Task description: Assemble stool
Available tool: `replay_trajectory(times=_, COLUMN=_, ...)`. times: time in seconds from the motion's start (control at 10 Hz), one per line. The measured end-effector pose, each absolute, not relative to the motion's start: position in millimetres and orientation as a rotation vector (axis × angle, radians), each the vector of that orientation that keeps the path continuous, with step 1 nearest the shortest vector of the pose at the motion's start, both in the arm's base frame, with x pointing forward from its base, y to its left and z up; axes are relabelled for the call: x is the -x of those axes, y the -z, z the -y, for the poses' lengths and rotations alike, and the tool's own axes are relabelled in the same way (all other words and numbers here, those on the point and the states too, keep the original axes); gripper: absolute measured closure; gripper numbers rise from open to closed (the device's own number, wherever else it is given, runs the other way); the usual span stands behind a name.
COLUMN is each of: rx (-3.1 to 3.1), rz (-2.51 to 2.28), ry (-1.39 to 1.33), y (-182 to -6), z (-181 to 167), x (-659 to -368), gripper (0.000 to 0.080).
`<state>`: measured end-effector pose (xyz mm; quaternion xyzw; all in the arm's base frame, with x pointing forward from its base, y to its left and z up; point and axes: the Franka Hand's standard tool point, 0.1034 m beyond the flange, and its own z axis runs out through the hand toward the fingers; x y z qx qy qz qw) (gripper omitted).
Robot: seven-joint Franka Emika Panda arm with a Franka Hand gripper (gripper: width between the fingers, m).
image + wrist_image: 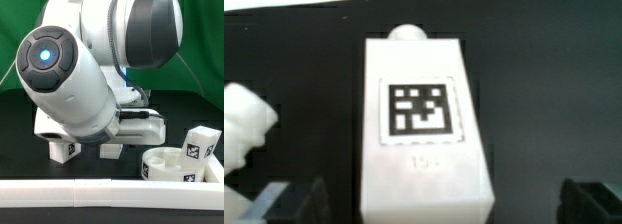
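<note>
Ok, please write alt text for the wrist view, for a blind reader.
A white block leg with a black-and-white square tag lies on the black table, within the open gripper, which does not touch it. Part of another white piece shows beside it.

matt white plastic leg (pixel 420 120), smooth white plastic seat (pixel 168 164), matt black table (pixel 100 168)

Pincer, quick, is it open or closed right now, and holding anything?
Pincer: open, holding nothing; its jaws stand wide apart on either side of a leg, clear of it.
</note>
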<state>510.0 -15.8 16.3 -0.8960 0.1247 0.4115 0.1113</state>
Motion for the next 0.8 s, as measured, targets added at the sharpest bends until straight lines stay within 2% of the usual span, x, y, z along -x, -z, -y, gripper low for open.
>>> replay_trajectory(times=0.2, rx=2.517, rz=-0.414, ry=-1.419, y=-17.9, z=18.0, x=-494.1, gripper=0.0151)
replay_trajectory(times=0.3, rx=2.489, rz=-0.437, ry=-1.479, y=-17.3, z=20.9, x=-496.3, gripper=0.0151)
replay_trajectory(times=0.6, rx=2.498, rz=-0.451, ry=-1.471, y=-16.5, z=21.4, x=-497.8, gripper=0.0151)
replay_trajectory(times=0.7, rx=2.507, rz=-0.452, ry=-1.458, y=-16.2, z=21.1, x=-499.2, gripper=0.0183)
replay_trajectory(times=0.8, rx=2.510, rz=-0.453, ry=-1.453, y=-16.0, z=21.3, x=-499.9, gripper=0.0319)
